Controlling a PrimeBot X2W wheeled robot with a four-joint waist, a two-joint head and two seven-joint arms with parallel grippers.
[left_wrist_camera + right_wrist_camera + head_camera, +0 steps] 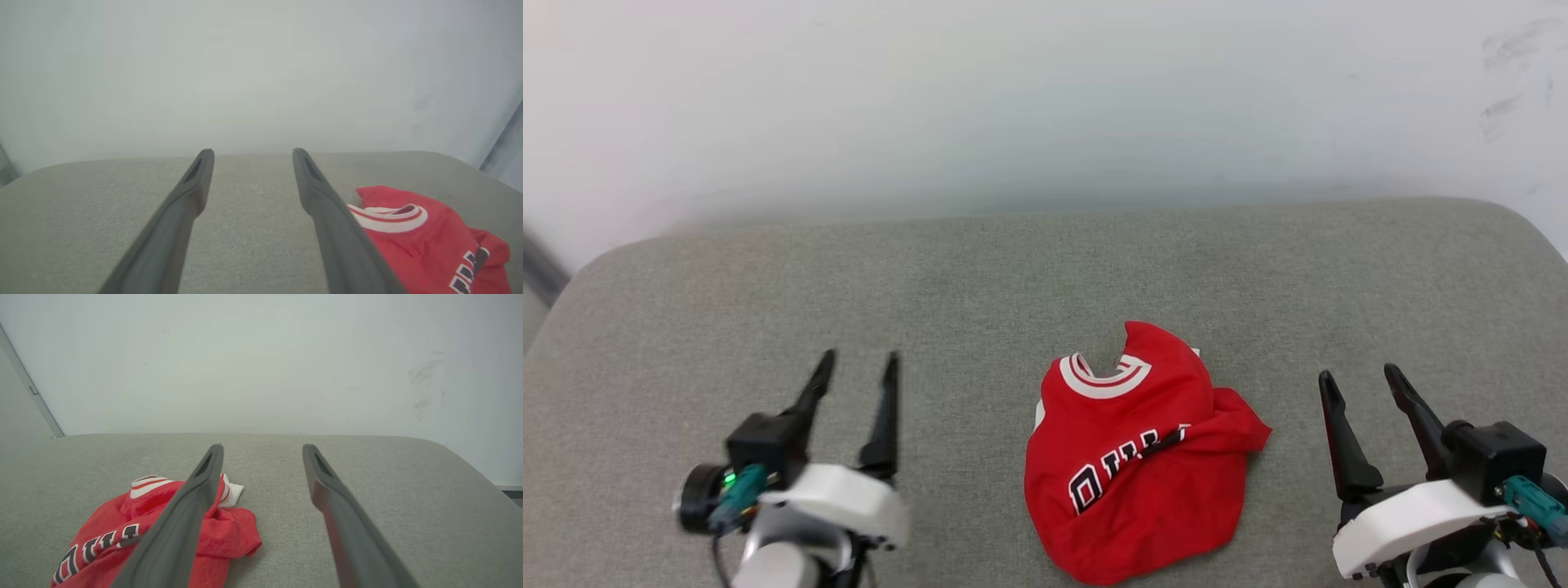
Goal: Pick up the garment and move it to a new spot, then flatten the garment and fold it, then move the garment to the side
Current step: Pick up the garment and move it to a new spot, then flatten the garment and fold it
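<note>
The garment [1139, 457] is a bright red top with a white-and-red ringed collar and black white-outlined lettering. It lies crumpled in a heap on the grey cushion, near the front middle. My left gripper [859, 366] hovers open well to its left, nothing between the fingers. My right gripper [1362, 382] stands open to its right, also holding nothing. In the left wrist view the garment [425, 241] lies right of my left gripper [252, 155]. In the right wrist view the garment [122, 535] sits left of my right gripper [262, 451], partly behind one finger.
The grey fabric cushion [980, 278] has rounded far corners and ends at a pale wall [1045, 98] behind. Bare cushion stretches beyond and to both sides of the garment. A dark strip [538, 269] shows at the far left edge.
</note>
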